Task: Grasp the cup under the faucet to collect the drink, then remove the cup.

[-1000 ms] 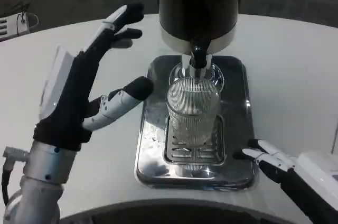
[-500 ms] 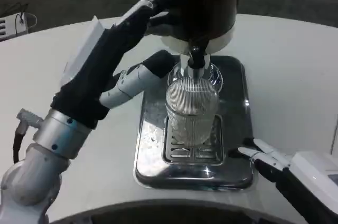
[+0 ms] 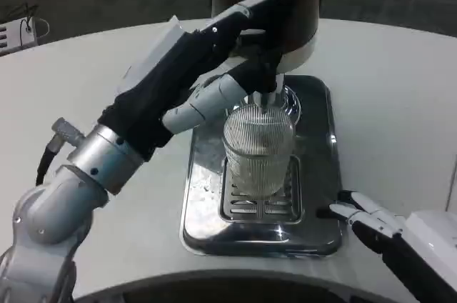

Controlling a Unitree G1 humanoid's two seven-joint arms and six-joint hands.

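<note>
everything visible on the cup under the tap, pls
The cup is a clear, vertically ribbed tumbler, glass or plastic by its look, standing upright on the slotted grate of the shiny metal drip tray, directly below the dispenser's black tap. Whether any liquid is in it cannot be told. Neither robot hand holds it: the left robot hand is up at the tap, its thumb just above the rim, and the right robot hand is held in the air beside the tray.

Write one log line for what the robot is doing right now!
left hand: at dispenser faucet | cup: on drip tray, under faucet | right hand: beside tray, holding nothing
</note>
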